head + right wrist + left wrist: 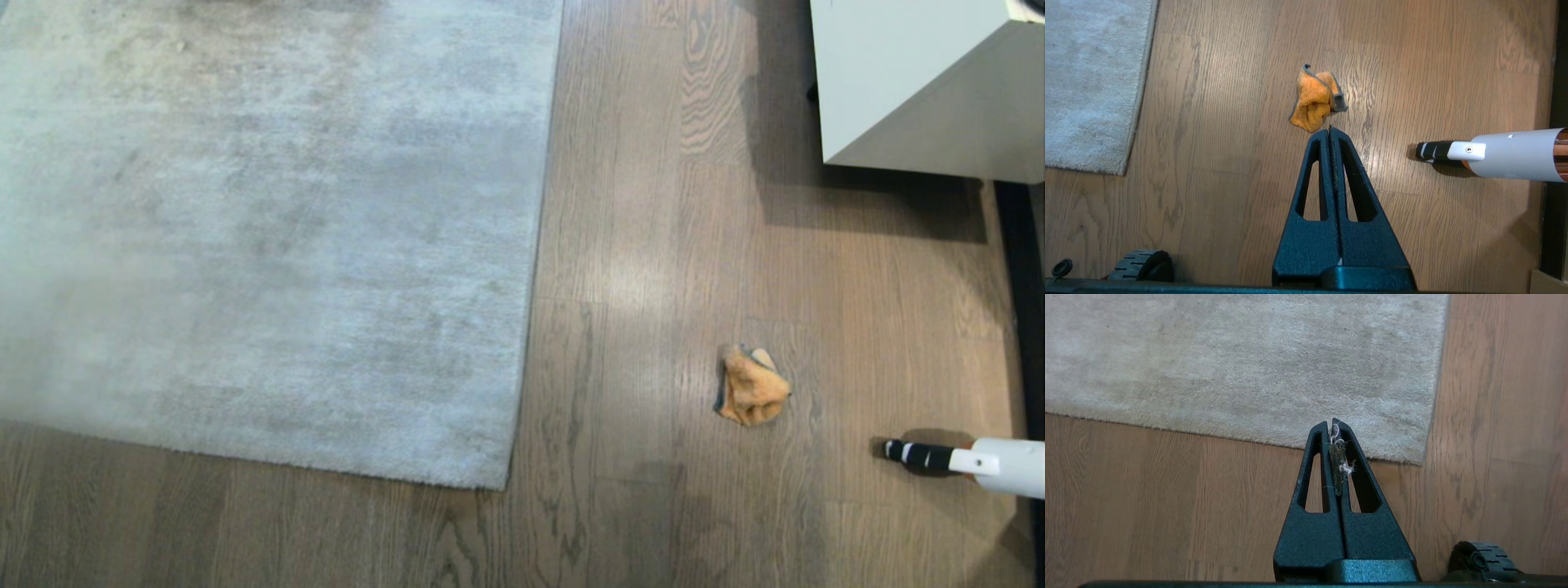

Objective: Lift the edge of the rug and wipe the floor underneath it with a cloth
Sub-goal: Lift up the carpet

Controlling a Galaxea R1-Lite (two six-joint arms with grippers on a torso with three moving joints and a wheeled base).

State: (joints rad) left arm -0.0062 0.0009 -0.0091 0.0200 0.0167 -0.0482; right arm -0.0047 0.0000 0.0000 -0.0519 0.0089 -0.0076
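The pale grey rug (269, 245) lies flat on the wood-grain floor (653, 327). Its right edge (535, 269) runs down to a near corner (498, 482). A crumpled orange cloth (751, 388) with grey trim rests on the floor to the right of the rug. Neither gripper shows in the head view. In the left wrist view my left gripper (1333, 424) is shut, with bits of lint stuck between its pads, and it hangs above the rug's near corner (1419, 459). My right gripper (1329, 130) is shut and empty, above the floor just short of the cloth (1316, 100).
A white tube with a black striped tip (992, 461) lies on the floor right of the cloth. A white cabinet (922, 82) stands at the back right beside a dark strip (1020, 286). A base wheel (1143, 265) shows low in the right wrist view.
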